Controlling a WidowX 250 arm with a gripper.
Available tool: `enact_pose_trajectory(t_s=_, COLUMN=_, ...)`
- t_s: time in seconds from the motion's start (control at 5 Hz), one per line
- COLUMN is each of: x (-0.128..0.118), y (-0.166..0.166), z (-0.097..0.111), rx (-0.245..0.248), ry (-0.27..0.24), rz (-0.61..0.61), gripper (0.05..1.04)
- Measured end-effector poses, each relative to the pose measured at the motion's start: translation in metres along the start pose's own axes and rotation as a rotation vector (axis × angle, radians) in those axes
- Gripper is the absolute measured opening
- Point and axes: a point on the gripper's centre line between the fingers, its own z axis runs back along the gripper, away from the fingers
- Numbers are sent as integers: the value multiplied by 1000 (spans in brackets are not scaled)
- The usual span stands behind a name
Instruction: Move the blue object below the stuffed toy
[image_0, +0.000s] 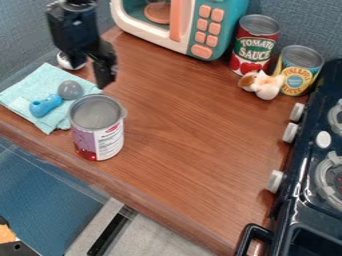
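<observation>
The black gripper (102, 67) hangs at the upper left, over the back part of the wooden counter, above and to the right of the folded cloth. On the light teal cloth (30, 85) lies a small blue object (45, 106), close to a grey round thing. Over at the right, a white and brown stuffed toy (266, 86) rests on the counter in front of two cans. The gripper is apart from both the blue object and the toy.
An open-topped can (98, 127) stands at the cloth's right edge. Behind the toy are a tomato sauce can (254, 45) and a pineapple can (298, 70). A toy microwave (184, 25) stands at the back, and a black stove (310, 165) borders the right side.
</observation>
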Motion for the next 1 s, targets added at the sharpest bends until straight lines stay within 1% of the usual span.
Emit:
enact_pose_trajectory(t_s=0.2, x=12, y=-18, z=0, rx=-1, ry=2, rz=57, gripper=1001)
enact_pose_trajectory(t_s=0.6, x=40, y=-21, z=-11, rx=40, ry=-76, rz=103, gripper=1001)
enact_pose_trajectory(t_s=0.8, x=52, y=-20, z=-16, rx=40, ry=-148, rz=81, gripper=1001)
enact_pose_trajectory(t_s=1.0, x=58, y=-22, z=-30, rx=61, ry=-252, rz=98, gripper=1001)
